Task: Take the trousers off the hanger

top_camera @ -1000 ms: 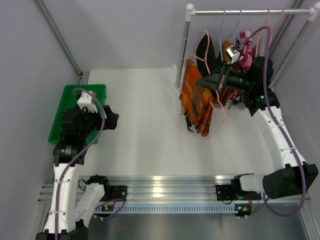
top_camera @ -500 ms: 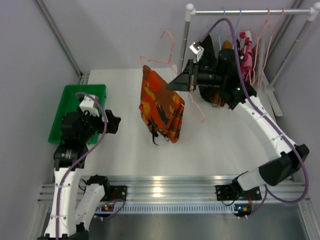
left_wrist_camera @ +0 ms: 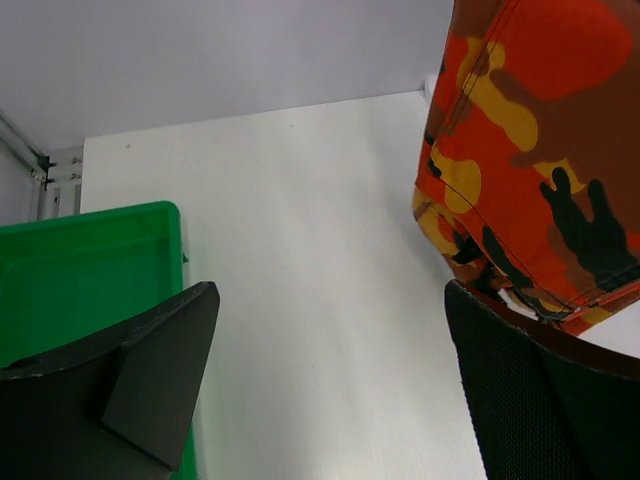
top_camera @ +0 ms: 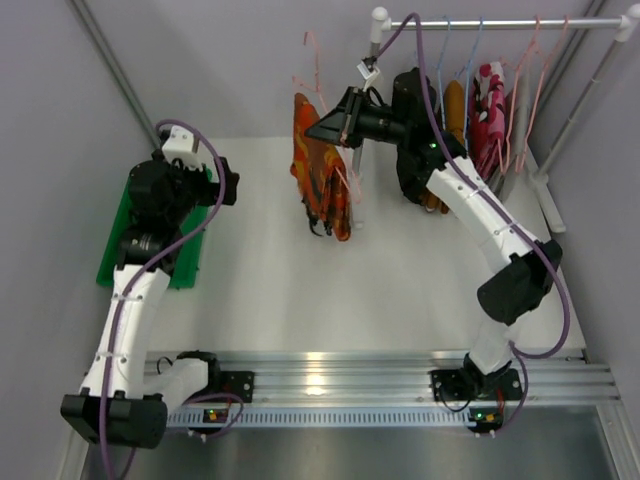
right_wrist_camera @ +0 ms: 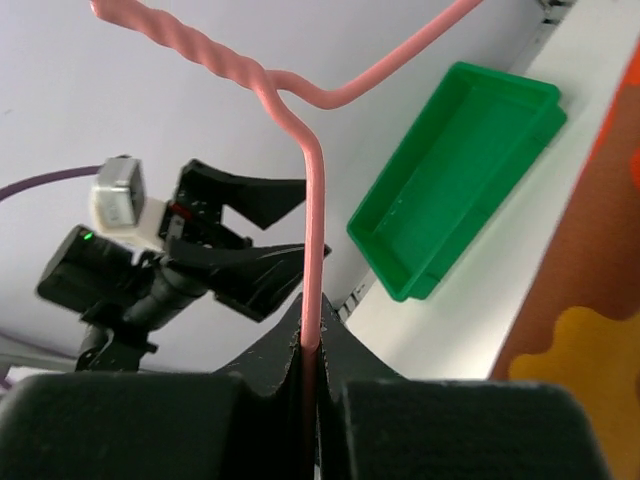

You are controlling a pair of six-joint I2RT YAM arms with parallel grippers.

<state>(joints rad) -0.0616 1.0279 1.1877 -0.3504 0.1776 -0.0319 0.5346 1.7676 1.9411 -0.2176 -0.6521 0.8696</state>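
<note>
The orange trousers with a dark pattern point(top_camera: 318, 165) hang folded on a pink wire hanger point(top_camera: 316, 70), lifted above the table's back middle. My right gripper point(top_camera: 322, 130) is shut on the hanger's wire, seen clamped in the right wrist view point(right_wrist_camera: 312, 335). My left gripper point(top_camera: 228, 185) is open and empty, left of the trousers, which show at the upper right of the left wrist view point(left_wrist_camera: 535, 150). Black point(top_camera: 410, 120), mustard-brown point(top_camera: 455, 105) and red-pink floral point(top_camera: 490, 110) trousers hang on the rail.
A white rail point(top_camera: 500, 22) with several hangers stands at the back right on white posts. A green tray point(top_camera: 120, 250) lies at the left, under my left arm; it also shows in the left wrist view point(left_wrist_camera: 80, 270).
My right arm has carried the hanger and orange trousers further left and toward the back, away from the rail. My left arm has risen and swung toward the back, over the green tray.
</note>
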